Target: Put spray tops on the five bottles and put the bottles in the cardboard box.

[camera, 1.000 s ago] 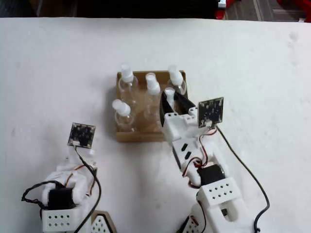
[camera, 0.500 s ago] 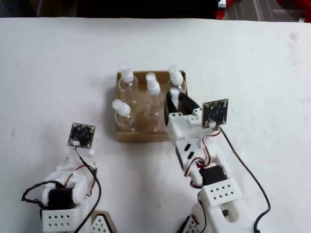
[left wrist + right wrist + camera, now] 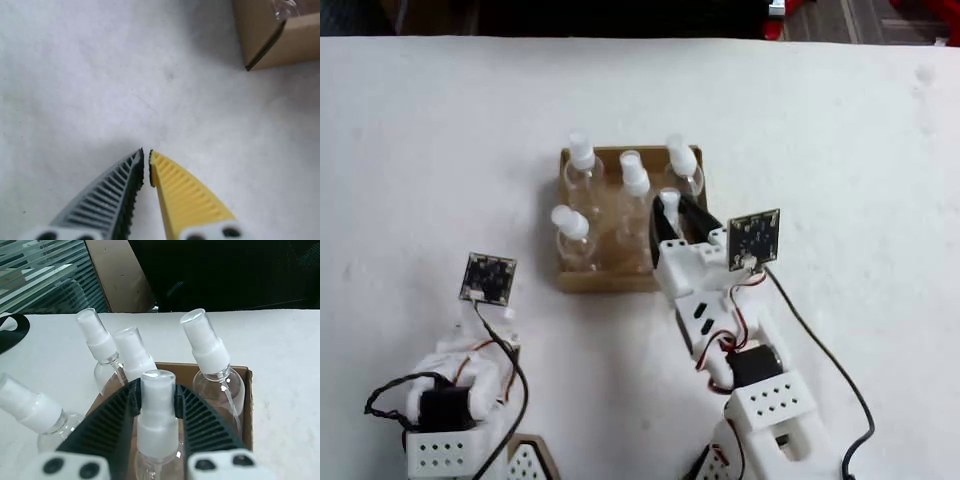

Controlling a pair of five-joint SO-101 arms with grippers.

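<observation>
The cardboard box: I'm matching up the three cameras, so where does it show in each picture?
High view: the cardboard box sits near the middle, with the right gripper over its right side.
Left wrist view: one corner, well beyond the left gripper.
Right wrist view: its rim shows around the bottles, behind the right gripper.
Shared landmark: the white table under it.

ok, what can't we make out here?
- fifth bottle, base: in the right wrist view, hidden by the right hand clamped on it; can't tell whether it's set down.
- Same bottle, high view: mostly under that hand.
- cardboard box: left wrist view, cut off by the frame edge.
- spray tops, tightness: too small, high view.
</observation>
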